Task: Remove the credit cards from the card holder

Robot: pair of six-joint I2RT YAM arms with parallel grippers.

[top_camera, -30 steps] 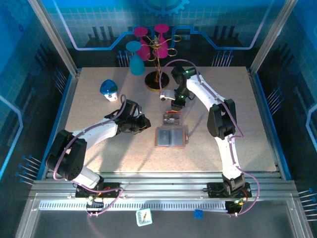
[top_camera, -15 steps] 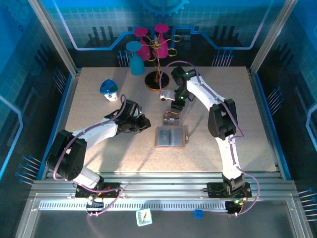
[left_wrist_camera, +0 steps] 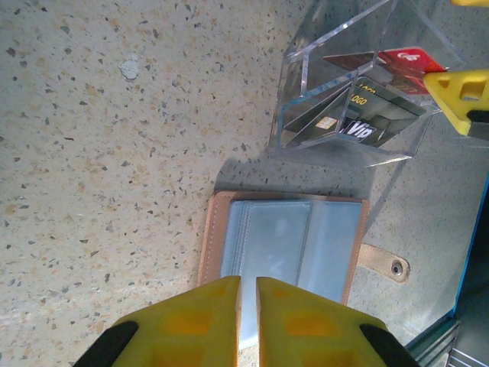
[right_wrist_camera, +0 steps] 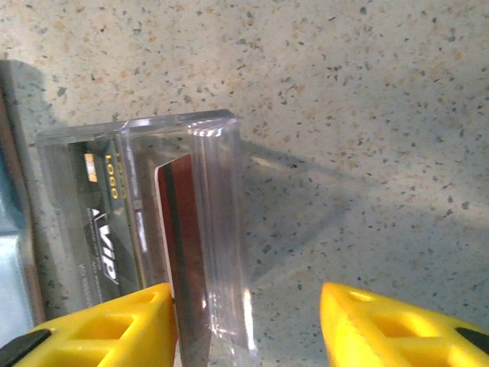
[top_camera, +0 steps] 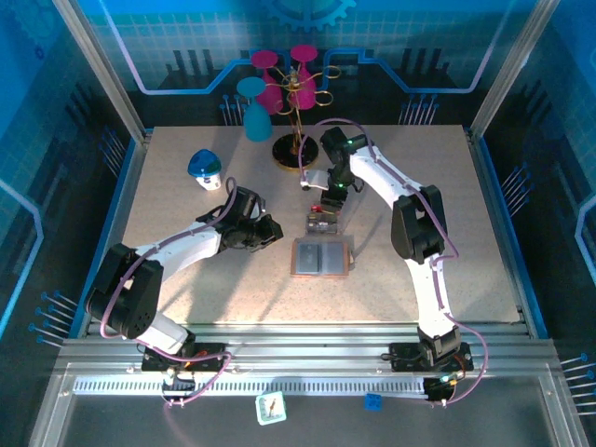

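On the speckled table (top_camera: 186, 279) the card holder (top_camera: 322, 257) lies open and flat. Just behind it stands a clear box (top_camera: 323, 223) with the credit cards (left_wrist_camera: 359, 115) inside, one of them red (right_wrist_camera: 183, 252). The right gripper (right_wrist_camera: 248, 321) hangs over this box, fingers spread, gripping nothing. The left gripper (left_wrist_camera: 248, 294) is slightly open beside the holder.

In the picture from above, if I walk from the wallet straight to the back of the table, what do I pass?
card holder → clear box holding the credit cards → right gripper → stand base → pink cups on the stand
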